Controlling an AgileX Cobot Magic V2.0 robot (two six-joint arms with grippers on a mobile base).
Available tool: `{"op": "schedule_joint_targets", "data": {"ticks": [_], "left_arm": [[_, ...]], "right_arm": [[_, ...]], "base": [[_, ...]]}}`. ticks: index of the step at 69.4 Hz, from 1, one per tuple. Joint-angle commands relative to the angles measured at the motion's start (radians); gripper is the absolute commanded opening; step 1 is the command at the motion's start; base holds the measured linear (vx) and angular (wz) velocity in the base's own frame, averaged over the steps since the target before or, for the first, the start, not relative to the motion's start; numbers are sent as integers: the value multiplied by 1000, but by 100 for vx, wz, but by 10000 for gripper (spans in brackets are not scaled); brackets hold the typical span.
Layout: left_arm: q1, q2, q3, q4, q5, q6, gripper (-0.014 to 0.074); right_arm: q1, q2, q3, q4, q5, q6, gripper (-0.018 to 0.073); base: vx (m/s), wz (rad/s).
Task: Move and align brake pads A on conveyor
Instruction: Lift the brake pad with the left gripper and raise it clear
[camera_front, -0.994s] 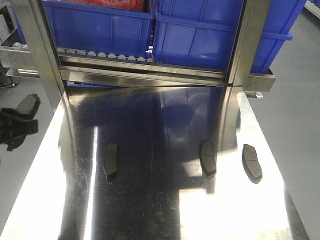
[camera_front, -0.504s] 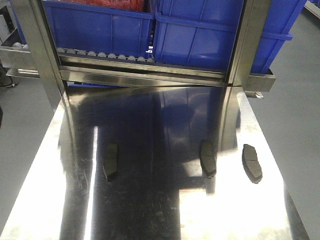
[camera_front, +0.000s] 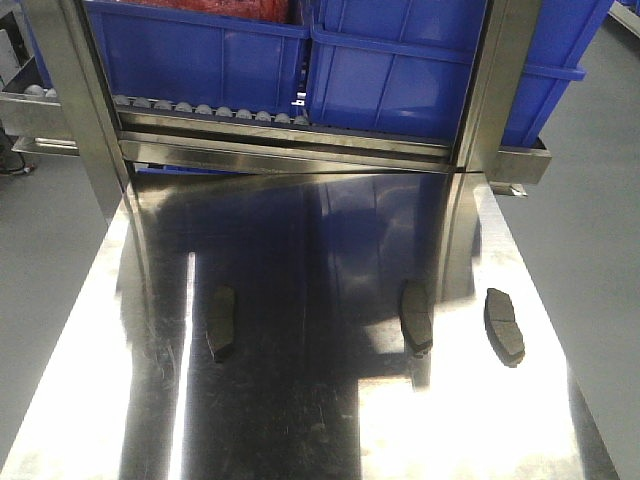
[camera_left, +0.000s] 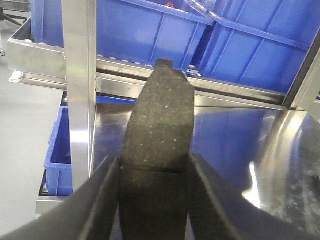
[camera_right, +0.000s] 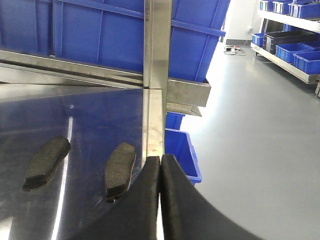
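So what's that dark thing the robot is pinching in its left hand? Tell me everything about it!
It is a brake pad, a curved oblong piece held in the left gripper. Its face looks rough and grainy, dark grey-brown with pale specks, and a thin groove crosses it between the fingers. A small square tab sticks out at its far end. The black fingers squeeze its two long sides; nothing else visibly touches it. It points towards the blue bins, with the steel table beyond.
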Motion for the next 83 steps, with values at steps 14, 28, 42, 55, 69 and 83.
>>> {"op": "schedule_joint_targets", "data": {"ticks": [14,28,42,55,69,83], "left_arm": [[-3,-2,-30,-3,-100,-6,-6],[-3,-2,-30,-3,-100,-6,-6],[-3,-2,-30,-3,-100,-6,-6],[-3,-2,-30,-3,-100,-6,-6],[-3,-2,-30,-3,-100,-6,-6],[-3,-2,-30,-3,-100,-6,-6]], "right_arm": [[-3,-9,2,-3,-76,-6,-9],[-3,-9,2,-3,-76,-6,-9],[-3,-9,2,-3,-76,-6,-9],[-3,-9,2,26,-78,9,-9],[-3,-9,0,54,-190,-22,-9],[-3,-2,-80,85,-179,-32,-9]], "base": [[0,0],[0,0],[0,0],[0,0],[0,0],[0,0]]}}
